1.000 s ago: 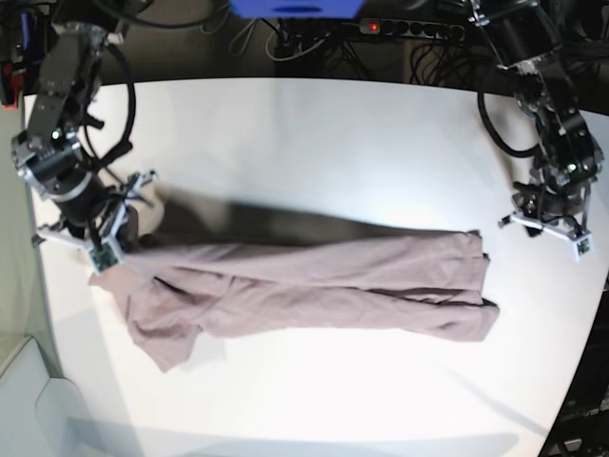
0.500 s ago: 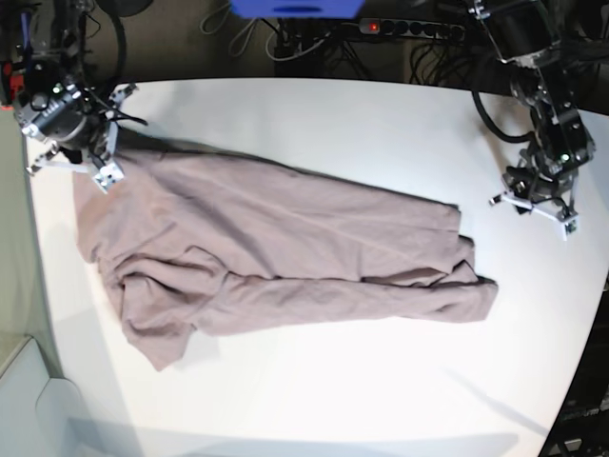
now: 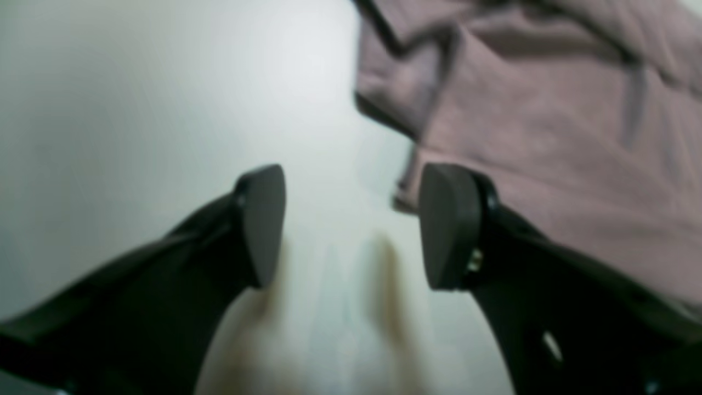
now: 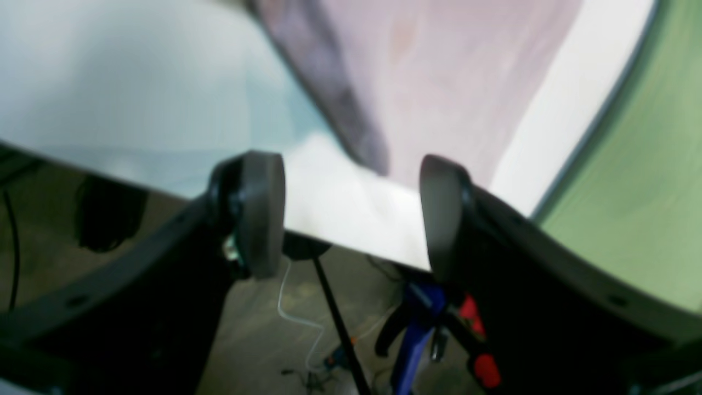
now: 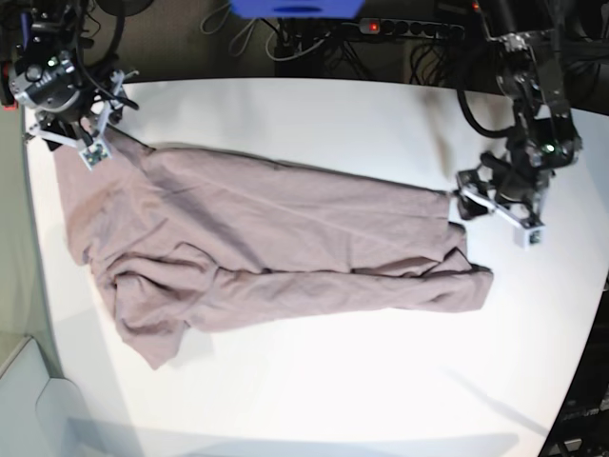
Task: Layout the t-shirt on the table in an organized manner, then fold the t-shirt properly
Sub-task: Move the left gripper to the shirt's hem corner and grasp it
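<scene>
While jaws gape, t-shirt [image 5: 266,238] sprawls across table [image 5: 324,114].

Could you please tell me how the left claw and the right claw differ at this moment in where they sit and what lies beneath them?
The left claw hangs over the bare table beside the t-shirt's bunched end; the right claw sits at the table's far corner, partly past its edge, with floor and cables below. The shirt reaches the left claw's fingertip in its wrist view, and likewise the right claw's. Both stand open, holding nothing.
</scene>
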{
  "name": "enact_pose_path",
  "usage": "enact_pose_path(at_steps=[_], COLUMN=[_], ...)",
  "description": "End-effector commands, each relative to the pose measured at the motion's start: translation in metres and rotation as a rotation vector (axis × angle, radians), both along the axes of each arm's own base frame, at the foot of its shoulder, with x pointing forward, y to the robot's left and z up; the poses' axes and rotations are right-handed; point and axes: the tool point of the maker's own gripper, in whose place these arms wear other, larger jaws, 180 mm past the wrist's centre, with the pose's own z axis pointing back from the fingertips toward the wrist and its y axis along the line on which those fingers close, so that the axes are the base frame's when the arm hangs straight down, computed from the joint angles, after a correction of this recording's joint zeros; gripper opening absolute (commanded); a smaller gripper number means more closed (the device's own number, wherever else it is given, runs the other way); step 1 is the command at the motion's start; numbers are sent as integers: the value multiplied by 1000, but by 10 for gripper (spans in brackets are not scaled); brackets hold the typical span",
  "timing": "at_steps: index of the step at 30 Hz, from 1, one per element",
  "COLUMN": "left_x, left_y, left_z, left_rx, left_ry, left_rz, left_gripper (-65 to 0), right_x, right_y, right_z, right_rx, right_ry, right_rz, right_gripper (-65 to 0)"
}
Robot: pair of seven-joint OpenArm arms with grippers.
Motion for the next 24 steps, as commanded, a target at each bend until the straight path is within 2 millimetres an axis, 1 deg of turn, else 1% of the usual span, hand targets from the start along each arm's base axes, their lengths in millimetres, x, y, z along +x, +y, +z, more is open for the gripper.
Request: enact_pose_path(at_steps=[1,4,9,11,12,14,16,18,24], left_x=[5,0,3,4,4,4,5,14,21], left_y=[-8,-24,-37,-35,-35,-34,-32,-31,-32], left_z=[7,-6,-24,-26,-27,-31,-38,-38,-62], left_rx=[-7,-21,-32,-31,-31,-33,-36,-39,-66], left_ry=[-31,-5,-10,-17,-19,-16,-15,-30,33], left_rz=[-13,-36,-44,-33,-31,-24,-14,-5,3], left_gripper=[-269,-269,-269,-262,-248,-217,-204,-204,-214], right_x=[5,1,0,-1,-1,-8,-10,-11,-12], right_y=[-2,-2,-2,-3,-3,-3,-2,-2,-3], right_z=[7,5,5,4,4,1,0,-1,0], right_rx=[-9,-8,-8,-9,-9,-8,-7,-6,-8], right_ry=[-31,-20,-17,-15,-15,2,9,14,13], right_rz=[6,7,6,4,4,2,5,6,2], right_gripper=[-261,-261,-261,-261,-261,-261,-261,-261,-261])
